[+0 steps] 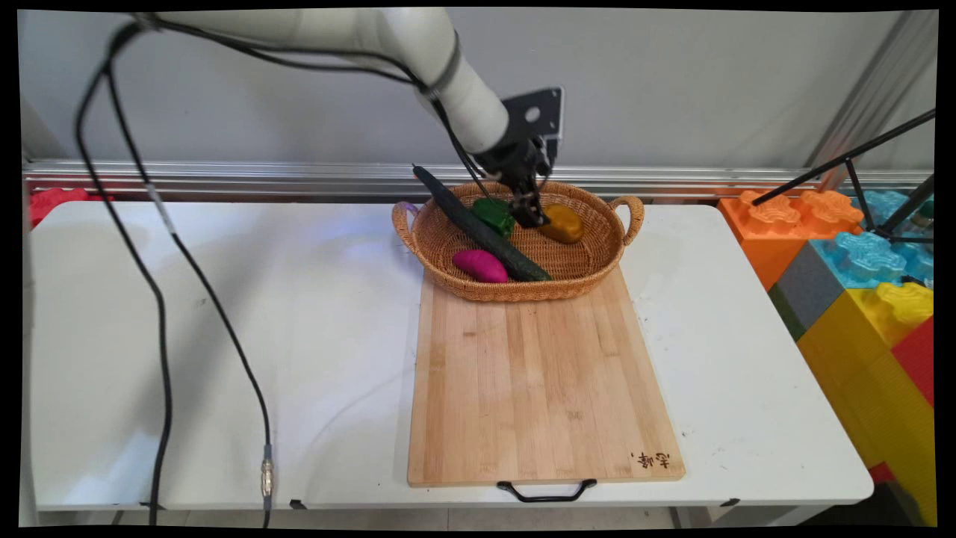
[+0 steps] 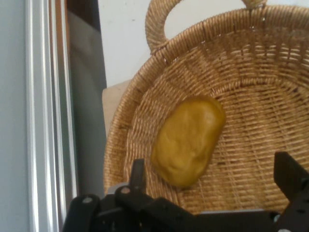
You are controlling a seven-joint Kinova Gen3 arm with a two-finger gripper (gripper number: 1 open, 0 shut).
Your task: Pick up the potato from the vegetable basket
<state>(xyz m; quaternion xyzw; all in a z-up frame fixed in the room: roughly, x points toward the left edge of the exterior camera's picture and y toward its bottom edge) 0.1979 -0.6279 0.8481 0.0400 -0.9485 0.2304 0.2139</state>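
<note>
The yellow potato lies in the wicker basket at the table's far side, just under your end effector, whose fingers are spread and hold nothing. Keep both fingers level astride it, clear of the green pepper and cucumber. The cutting board bears small burnt-in characters you cannot read.

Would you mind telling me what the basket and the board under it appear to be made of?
The basket looks like woven wicker or rattan: tan strands in visible weave, matte. The cutting board looks like bamboo or light wood: glued parallel strips with grain, smooth finish, and a black handle, possibly metal.
</note>
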